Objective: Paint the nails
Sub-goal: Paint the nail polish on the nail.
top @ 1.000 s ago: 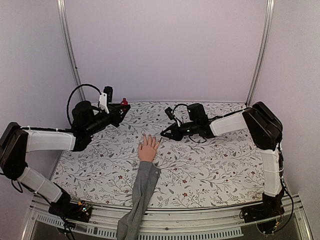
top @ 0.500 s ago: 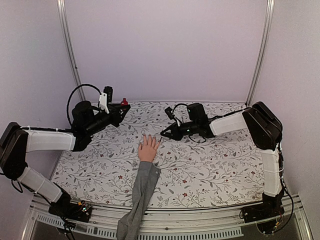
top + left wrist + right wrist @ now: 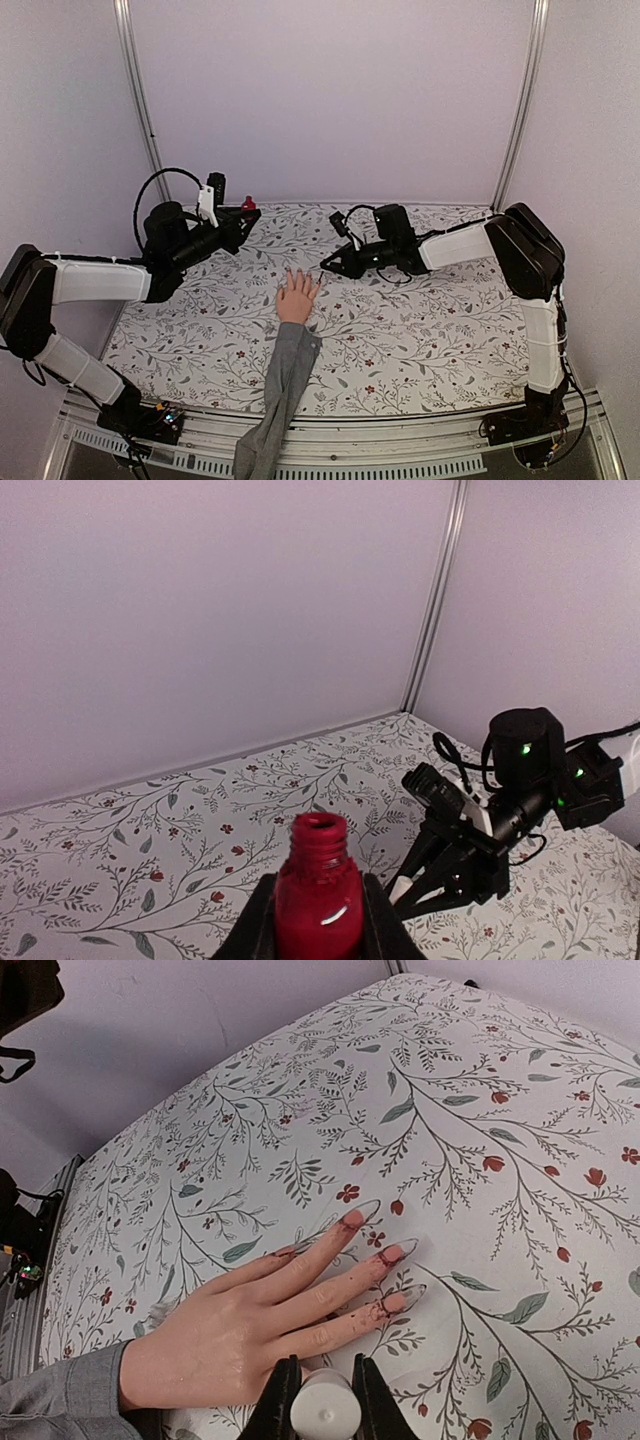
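Observation:
The peach mannequin hand lies palm down mid-table, grey sleeve trailing to the near edge. In the right wrist view the hand shows long clear nails with red smears at their bases. My right gripper hovers just right of the fingertips; it is shut on the white brush cap. My left gripper is raised at the back left and shut on the open red polish bottle, held upright; the bottle also shows in the top view.
The table carries a white floral cloth. Pale walls with metal corner rails close the back and sides. The right arm shows in the left wrist view.
My right gripper has barely moved. The left arm and the hand have not moved.

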{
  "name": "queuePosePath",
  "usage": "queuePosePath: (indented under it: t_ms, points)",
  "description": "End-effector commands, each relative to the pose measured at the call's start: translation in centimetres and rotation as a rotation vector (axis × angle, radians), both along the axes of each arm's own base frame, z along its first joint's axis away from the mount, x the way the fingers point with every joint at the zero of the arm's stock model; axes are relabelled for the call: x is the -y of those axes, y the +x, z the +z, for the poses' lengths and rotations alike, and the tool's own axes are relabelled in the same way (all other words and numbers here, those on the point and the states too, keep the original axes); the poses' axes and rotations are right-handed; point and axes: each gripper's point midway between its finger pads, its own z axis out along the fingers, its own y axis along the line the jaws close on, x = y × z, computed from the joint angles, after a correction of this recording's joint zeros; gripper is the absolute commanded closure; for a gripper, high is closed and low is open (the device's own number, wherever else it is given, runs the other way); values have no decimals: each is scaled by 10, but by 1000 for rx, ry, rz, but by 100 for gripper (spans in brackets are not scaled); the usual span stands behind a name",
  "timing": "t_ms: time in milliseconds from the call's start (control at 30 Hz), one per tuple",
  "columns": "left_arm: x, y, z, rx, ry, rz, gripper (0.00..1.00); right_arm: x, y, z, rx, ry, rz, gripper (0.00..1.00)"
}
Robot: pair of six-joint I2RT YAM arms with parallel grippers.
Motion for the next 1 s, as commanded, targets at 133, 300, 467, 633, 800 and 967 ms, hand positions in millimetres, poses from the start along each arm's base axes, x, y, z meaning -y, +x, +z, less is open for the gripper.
queuePosePath:
  t_ms: [133, 300, 467, 633, 800, 967]
  points:
    - [-2, 6, 11, 42, -11, 11, 100, 4, 13, -8, -14, -15, -41, 100]
    - [-3, 6, 11, 44, -10, 12, 100, 6, 13, -10, -13, -22, -43, 100]
    - [-4, 6, 10, 43, -9, 15, 100, 9, 16, -9, -8, -24, -52, 100]
    - [-4, 7, 11, 44, -9, 17, 100, 12, 20, -5, -2, -25, -66, 100]
    - [-4, 7, 10, 43, -7, 17, 100, 15, 24, 4, 16, -25, -82, 100]
    - [-4, 7, 11, 43, -8, 18, 100, 15, 23, 25, 47, -3, -74, 100]
